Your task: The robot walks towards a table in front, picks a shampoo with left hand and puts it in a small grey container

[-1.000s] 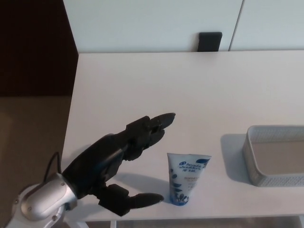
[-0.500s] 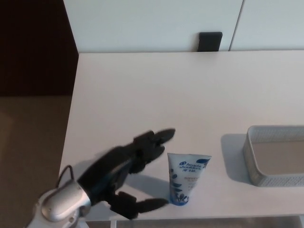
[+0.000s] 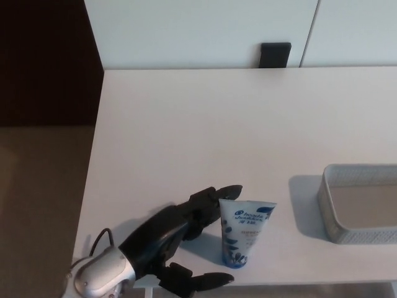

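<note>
**Head view.** The left hand (image 3: 164, 239) enters from the lower left of the frame, with its silver wrist at the bottom edge. Its fingers (image 3: 214, 197) are spread. The two upper fingers are extended toward the upper left corner of the shampoo tube (image 3: 244, 231). The thumb (image 3: 201, 282) is held apart from them, low in the frame beside the tube's cap end. Nothing is gripped. It cannot be determined whether the upper fingertips touch the tube or lie just beside it. The right hand is not shown.

The tube is located at the lower centre of the frame. It stands upright on the white table (image 3: 205, 124) near the front edge, left of the small grey container (image 3: 356, 234) and well apart from it.

**Hazards (assessed).**
- The tube may be pushed toward the right of the frame instead of being enclosed, if the upper fingers make contact before the thumb is brought in.
- The tube may be swept off the front edge, because little table is left below it.
- A soft tube may slip out or buckle if it is squeezed at one corner only.

**Appearance of the tube.** The body is white with blue printing and a dark blue label patch near the top. The broad crimped end is directed toward the top of the frame. The body narrows toward a blue cap at the lower end. No dents are visible.
</note>
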